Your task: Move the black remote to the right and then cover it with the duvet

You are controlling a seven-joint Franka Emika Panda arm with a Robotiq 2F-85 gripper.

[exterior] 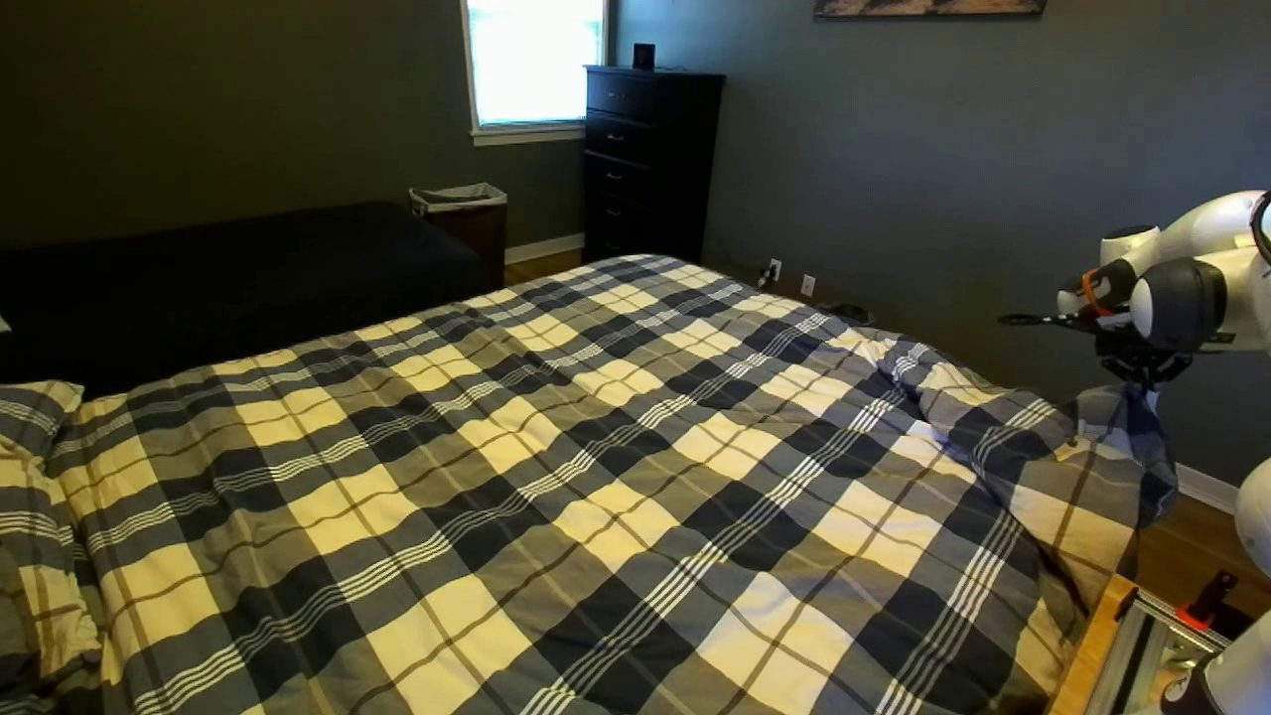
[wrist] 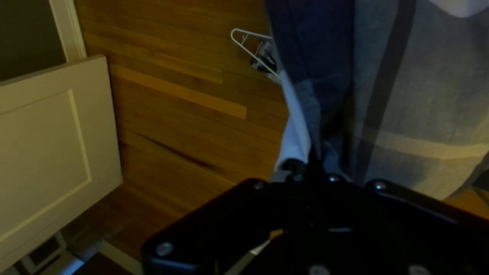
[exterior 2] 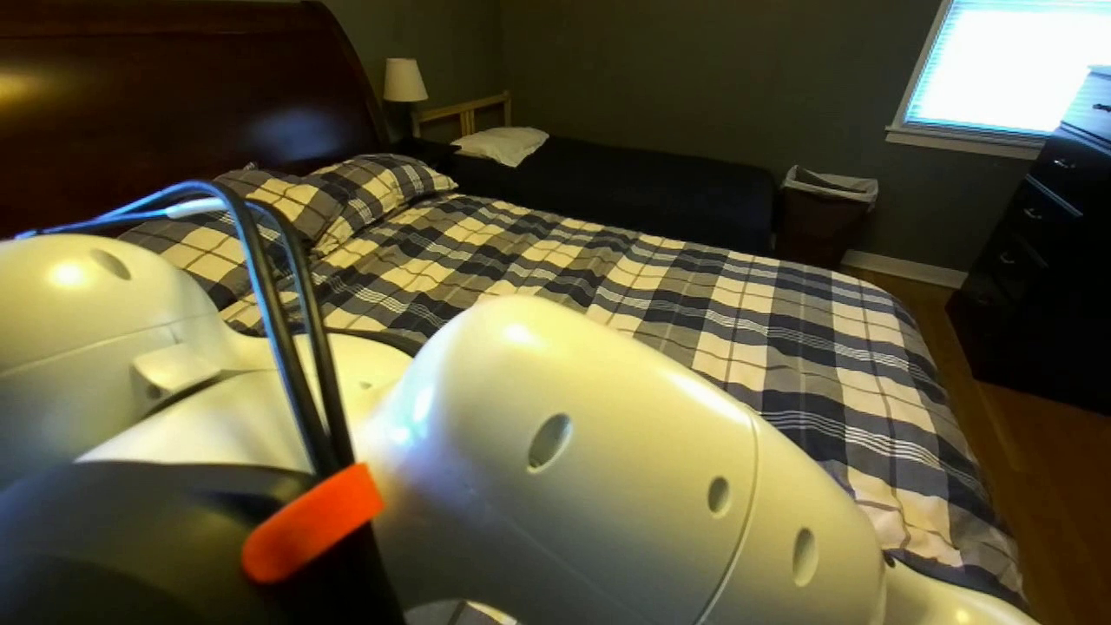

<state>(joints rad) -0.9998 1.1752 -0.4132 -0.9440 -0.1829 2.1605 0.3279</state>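
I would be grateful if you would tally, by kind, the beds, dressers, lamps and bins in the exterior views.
Beds: 2 (dark brown wooden-headboarded bed under the cream, grey and navy plaid fabric duvet; black-covered bed)
Dressers: 1 (tall black dresser)
Lamps: 1 (white-shaded lamp)
Bins: 1 (pale-lined brown bin)
Total: 5

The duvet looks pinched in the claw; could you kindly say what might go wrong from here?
The claw seems to grip only a fold of the duvet, which might slip out. In the wrist view, floor shows beside the held part, which could sag there. No view shows the remote, so covering could miss it.
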